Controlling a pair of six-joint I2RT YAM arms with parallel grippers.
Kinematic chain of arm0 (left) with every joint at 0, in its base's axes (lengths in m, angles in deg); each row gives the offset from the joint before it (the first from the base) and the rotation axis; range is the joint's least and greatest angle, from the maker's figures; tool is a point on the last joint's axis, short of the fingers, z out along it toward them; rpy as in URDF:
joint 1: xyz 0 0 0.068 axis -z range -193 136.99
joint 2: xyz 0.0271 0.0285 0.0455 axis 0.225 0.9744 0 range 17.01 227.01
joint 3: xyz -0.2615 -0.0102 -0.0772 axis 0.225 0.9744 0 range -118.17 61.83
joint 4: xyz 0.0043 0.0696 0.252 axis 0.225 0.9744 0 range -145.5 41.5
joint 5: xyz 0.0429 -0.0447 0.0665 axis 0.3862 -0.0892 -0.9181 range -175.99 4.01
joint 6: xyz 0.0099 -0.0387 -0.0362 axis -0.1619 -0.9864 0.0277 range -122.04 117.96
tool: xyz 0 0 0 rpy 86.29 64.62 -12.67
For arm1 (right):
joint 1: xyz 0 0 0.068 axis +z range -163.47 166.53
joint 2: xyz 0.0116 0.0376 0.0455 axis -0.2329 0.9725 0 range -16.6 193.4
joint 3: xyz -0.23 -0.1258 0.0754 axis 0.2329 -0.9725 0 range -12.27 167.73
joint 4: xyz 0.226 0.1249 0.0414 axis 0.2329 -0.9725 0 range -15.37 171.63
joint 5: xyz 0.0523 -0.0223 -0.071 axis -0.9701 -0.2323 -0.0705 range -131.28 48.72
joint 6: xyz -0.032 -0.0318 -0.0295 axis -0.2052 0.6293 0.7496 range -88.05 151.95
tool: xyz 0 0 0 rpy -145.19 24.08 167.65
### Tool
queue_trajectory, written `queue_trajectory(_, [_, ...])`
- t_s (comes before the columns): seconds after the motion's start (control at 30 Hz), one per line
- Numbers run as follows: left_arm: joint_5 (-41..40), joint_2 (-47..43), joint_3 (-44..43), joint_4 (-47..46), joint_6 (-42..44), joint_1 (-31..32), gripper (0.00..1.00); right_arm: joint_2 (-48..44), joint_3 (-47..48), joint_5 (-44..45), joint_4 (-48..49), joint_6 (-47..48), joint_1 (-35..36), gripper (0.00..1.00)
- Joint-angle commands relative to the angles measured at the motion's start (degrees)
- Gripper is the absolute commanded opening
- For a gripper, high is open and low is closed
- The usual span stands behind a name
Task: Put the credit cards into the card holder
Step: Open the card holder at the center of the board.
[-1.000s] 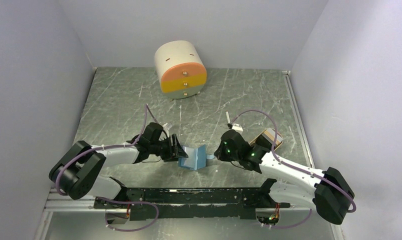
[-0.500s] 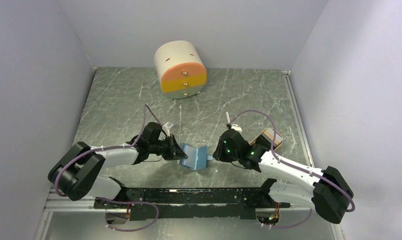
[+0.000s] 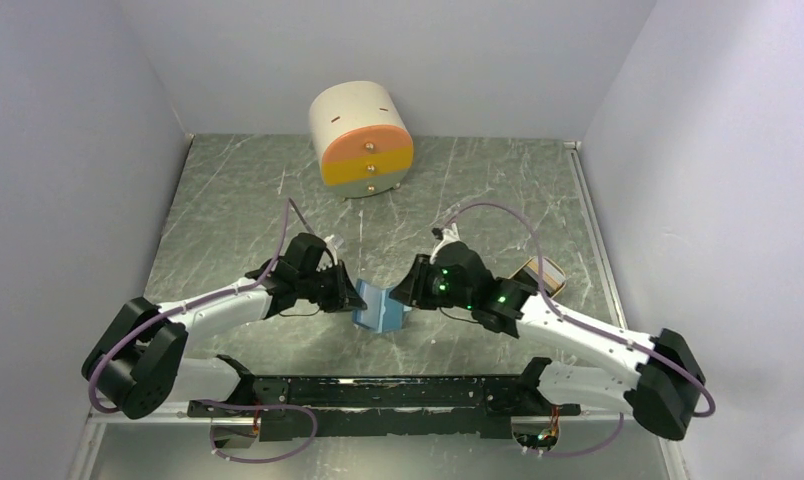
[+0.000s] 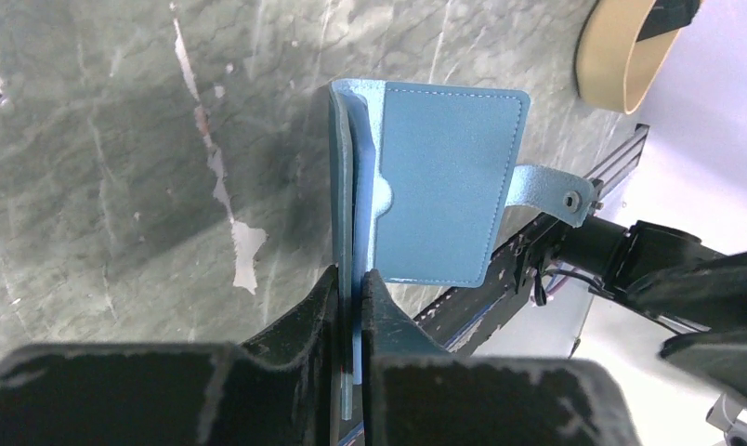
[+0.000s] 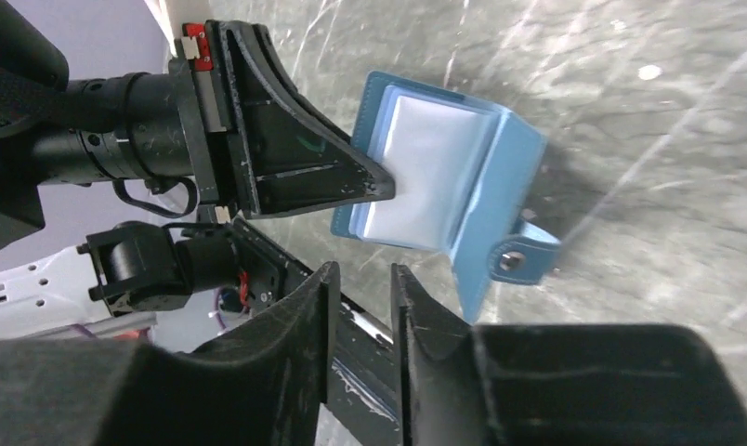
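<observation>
The step in hand looks like presenting the wallet for loading: nothing is in it yet, as far as these views show.

On the left, the left gripper (image 4: 351,275) is pinched tight on the near edge of one leaf of the card holder (image 4: 444,186), with the leaf squeezed between its two fingers. The card holder is held up off the table (image 3: 228,200) by the left gripper, half folded in a V between the two arms. Its free leaf swings out to the right and its snap strap (image 5: 523,258) hangs off the outer edge. From the right wrist view the pale inner pocket faces the right arm.

Just right of the wallet, the right gripper (image 5: 362,274) hovers near the free leaf without touching it. Its fingers stand a little apart with nothing between them.

No credit cards show at either gripper. The dark shape in the beige tray (image 4: 600,58), further right, may be them, but it is too small to tell.

The next move calls for the right gripper to go down to the card holder's free leaf. The left grip must hold the leaf steady so that the wallet neither folds nor tips.
</observation>
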Motion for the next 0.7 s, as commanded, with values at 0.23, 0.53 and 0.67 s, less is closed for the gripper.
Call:
queue_trajectory(0.23, [1.98, 0.94, 0.83, 0.94, -0.82, 0.14, 0.16, 19.08, -0.13, -2.51, 11.5, 0.86, 3.4, 0.2])
queue_trajectory(0.53, [7.23, -0.79, 5.23, -10.23, -5.69, -0.55, 0.28, 23.4, -6.68, 0.37, 15.79, 0.87, 3.32, 0.15])
queue_trajectory(0.67, [7.37, 0.78, 5.08, -9.66, -4.86, -0.63, 0.2, 24.85, -6.85, 0.08, 16.51, 0.4, 3.29, 0.14])
